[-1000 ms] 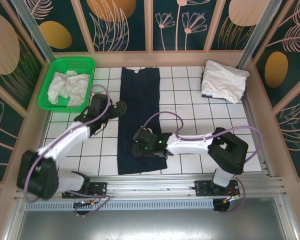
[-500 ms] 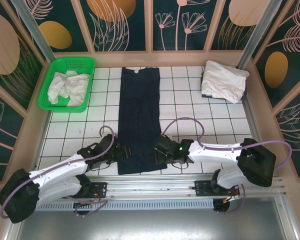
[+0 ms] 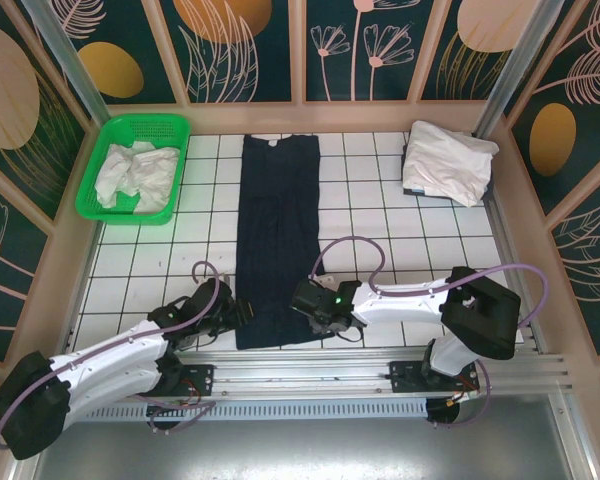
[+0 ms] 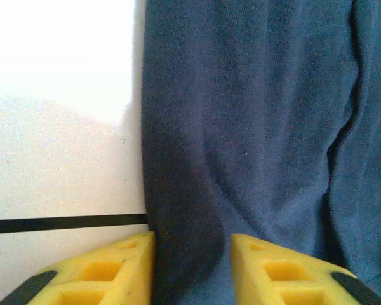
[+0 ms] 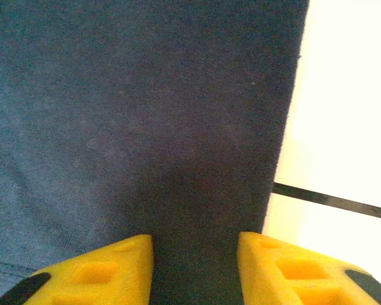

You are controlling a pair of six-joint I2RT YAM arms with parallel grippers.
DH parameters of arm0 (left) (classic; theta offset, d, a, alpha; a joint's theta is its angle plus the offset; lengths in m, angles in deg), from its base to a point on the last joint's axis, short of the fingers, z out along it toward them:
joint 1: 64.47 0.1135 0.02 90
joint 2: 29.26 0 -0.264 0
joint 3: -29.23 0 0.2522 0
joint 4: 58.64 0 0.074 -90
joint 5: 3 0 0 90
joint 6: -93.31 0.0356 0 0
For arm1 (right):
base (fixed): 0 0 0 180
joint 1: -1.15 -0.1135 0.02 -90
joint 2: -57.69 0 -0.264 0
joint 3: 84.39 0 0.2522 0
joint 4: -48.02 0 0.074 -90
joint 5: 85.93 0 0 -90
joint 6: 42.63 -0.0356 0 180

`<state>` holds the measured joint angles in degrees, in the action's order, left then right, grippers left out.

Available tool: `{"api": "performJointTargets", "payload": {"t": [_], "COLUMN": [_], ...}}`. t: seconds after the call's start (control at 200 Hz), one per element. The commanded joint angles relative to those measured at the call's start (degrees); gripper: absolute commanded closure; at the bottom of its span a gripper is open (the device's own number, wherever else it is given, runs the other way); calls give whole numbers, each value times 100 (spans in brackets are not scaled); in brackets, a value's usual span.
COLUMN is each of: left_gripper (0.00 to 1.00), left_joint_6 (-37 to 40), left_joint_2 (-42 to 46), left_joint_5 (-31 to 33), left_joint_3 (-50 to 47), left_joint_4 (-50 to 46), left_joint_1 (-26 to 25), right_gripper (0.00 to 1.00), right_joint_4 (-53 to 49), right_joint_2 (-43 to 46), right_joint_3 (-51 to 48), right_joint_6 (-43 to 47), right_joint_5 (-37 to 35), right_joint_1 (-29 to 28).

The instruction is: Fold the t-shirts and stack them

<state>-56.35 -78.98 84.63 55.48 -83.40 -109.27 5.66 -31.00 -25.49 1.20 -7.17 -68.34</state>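
The dark navy t-shirt [image 3: 277, 230] lies flat as a long narrow strip down the middle of the tiled table. My left gripper [image 3: 242, 312] is down at its near left corner, and my right gripper [image 3: 308, 300] at its near right corner. In the left wrist view the yellow fingers [image 4: 108, 270] straddle the left edge of the navy cloth [image 4: 254, 114], a dark raised fold between them and a gap still showing around my left gripper [image 4: 192, 238]. My right gripper [image 5: 195, 240] likewise stands narrowly open over the right edge of the cloth [image 5: 146, 114].
A green basket [image 3: 145, 122] at the back left holds crumpled white t-shirts [image 3: 135, 175]. A folded white t-shirt [image 3: 446, 162] lies at the back right corner. Wooden walls border the table, and a metal rail runs along the near edge.
Both arms have come from the shirt's middle down to its near corners. Both pairs of jaws have narrowed over the cloth edges.
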Motion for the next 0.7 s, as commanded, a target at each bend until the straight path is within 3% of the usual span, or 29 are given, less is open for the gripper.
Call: {"api": "performJointTargets", "payload": {"t": [0.0,0.1,0.405,0.696], "left_gripper": [76,84,49,48], "left_joint_6": [-68,-55,-55,-226], "left_joint_2": [48,137,517,564], "left_joint_5": [-440,-352,-507,-641], "left_joint_3": [-200,-129,56,-77], "left_joint_4": [-98,-423,-934,-1174], "left_joint_1": [-60,-64,-71,-444], "right_gripper": [68,71,57,52], "right_joint_4": [-576,-508,288,590], "right_joint_2": [1,287,1405,1042], "right_joint_3": [-5,-71,-833,-990], "right_joint_6": [38,37,-124,-269], "right_joint_5": [-302,-263,418,856], "right_joint_1": [-29,-29,100,107]}}
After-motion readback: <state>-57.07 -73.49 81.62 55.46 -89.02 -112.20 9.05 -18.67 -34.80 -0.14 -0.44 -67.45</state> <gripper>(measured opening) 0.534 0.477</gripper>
